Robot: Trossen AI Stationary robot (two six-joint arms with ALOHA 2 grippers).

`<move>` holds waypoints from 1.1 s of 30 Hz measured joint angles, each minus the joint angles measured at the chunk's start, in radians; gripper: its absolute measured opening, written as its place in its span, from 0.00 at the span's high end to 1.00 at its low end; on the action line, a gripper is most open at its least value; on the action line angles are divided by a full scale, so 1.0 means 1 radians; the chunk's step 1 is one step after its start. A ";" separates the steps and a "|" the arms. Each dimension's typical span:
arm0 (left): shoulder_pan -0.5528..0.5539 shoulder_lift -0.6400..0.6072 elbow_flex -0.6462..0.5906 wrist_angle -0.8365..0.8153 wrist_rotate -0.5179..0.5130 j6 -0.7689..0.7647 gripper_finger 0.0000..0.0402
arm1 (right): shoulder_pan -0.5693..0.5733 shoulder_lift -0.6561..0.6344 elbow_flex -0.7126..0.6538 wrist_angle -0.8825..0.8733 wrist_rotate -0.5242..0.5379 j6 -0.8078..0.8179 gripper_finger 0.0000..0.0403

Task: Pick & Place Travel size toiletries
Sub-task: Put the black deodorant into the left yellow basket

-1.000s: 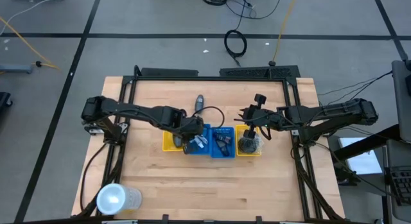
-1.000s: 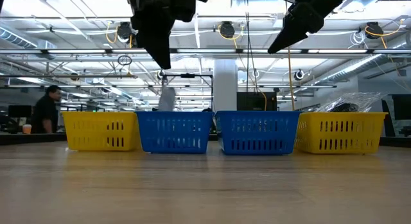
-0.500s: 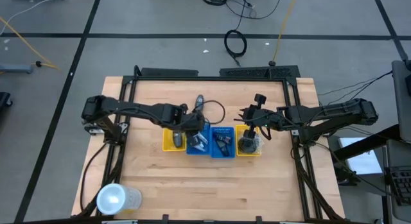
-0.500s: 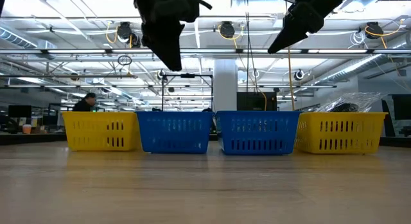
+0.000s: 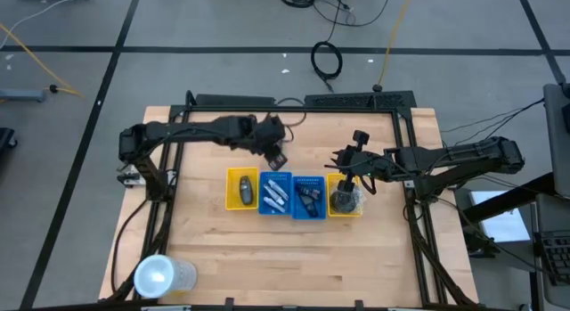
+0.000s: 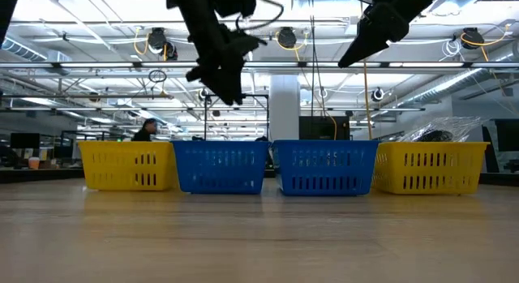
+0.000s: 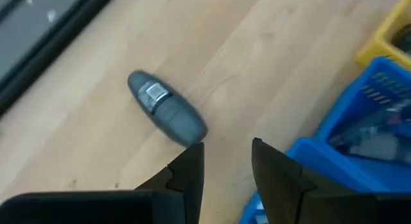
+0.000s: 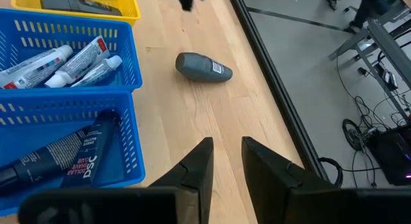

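Left gripper (image 7: 225, 161) over the loose grey bottle (image 7: 166, 108).
Fingers slightly parted, empty; bottle just ahead, lying oblique to the gap (right arm farther).

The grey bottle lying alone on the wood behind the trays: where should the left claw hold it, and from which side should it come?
Grip the grey bottle across its wider middle, coming straight down from above. It lies flat on its side on bare table, apart from the blue tray, so both long flanks look free. The left claw, open and empty, hovers near its rounded end; the fingers should probably straddle the short width, not the length.
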 joint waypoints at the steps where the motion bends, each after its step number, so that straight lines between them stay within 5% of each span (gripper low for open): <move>1: 0.017 0.011 0.000 0.000 0.018 0.000 0.68 | 0.000 0.000 0.000 0.000 0.000 0.000 0.82; 6: 0.066 0.082 0.000 0.009 0.067 -0.001 0.62 | 0.000 0.000 0.000 0.000 0.000 0.024 0.82; 23: 0.145 0.196 0.000 0.117 0.066 -0.077 0.21 | 0.000 0.000 0.000 0.000 0.000 0.026 0.82; 33: 0.165 0.236 -0.001 0.145 0.065 -0.165 0.19 | 0.000 0.000 0.000 0.000 0.000 0.027 0.82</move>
